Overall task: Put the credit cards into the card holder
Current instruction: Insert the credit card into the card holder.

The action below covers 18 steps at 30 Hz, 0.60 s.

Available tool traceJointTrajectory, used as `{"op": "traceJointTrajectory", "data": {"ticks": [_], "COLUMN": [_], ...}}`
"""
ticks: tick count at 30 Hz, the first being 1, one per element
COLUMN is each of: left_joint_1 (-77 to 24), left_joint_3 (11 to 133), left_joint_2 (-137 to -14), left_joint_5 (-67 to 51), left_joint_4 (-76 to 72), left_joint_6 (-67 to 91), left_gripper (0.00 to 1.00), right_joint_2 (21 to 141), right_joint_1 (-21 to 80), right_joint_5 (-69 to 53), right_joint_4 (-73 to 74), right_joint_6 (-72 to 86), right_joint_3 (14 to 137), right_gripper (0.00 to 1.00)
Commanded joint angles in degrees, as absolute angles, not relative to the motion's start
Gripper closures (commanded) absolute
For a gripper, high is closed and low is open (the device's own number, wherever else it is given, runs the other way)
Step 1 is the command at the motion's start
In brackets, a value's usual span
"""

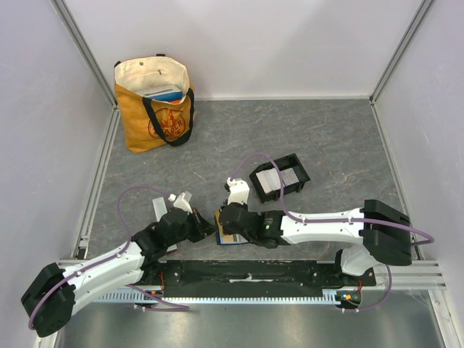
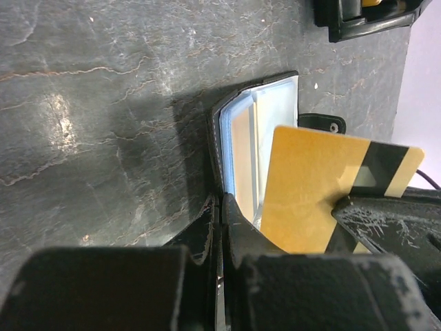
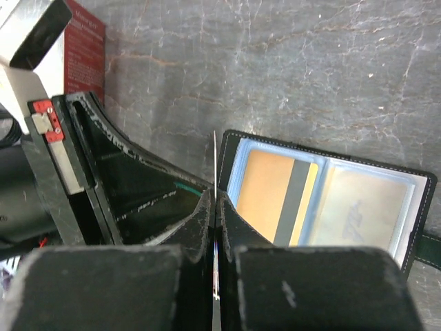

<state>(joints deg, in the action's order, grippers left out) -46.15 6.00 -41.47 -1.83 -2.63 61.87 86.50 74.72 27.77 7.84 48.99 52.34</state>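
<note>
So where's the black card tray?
In the top view, the card holder sits just right of the middle, behind the open wallet, with the tote bag far off at back left.

Gold card beside open wallet

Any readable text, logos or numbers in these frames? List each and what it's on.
Nothing reads cleanly.
Orange-and-cream canvas tote bag: red round logo, lettering too small.
Dark red printed panel: white print, blurred.
Pale grey-blue plastic card in black folding wallet: faint mark, unreadable.
Orange-gold plastic card: no text visible.
</note>
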Motion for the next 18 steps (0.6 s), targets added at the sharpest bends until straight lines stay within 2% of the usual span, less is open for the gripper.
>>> {"op": "traceJointTrajectory", "data": {"ticks": [1,18], "left_joint_1": [-46.32,-46.32], "left_joint_3": [6.15,6.15], "left_joint_2": [-39.91,-37.44], "left_joint_5": [-2.37,-1.93], "left_joint_4": [-2.55,-1.32], "left_joint_6": [64.25,64.78], "left_gripper": [0.98,0.98], "right_joint_2": [89.55,95.71], "right_joint_1": [76.02,77.43], "right_joint_5": [38.23,43.33], "right_joint_4": [7.99,16.34], "right_joint_6": [51.42,51.07], "right_joint_3": [56.51,61.43], "right_gripper": [1.00,1.00]}}
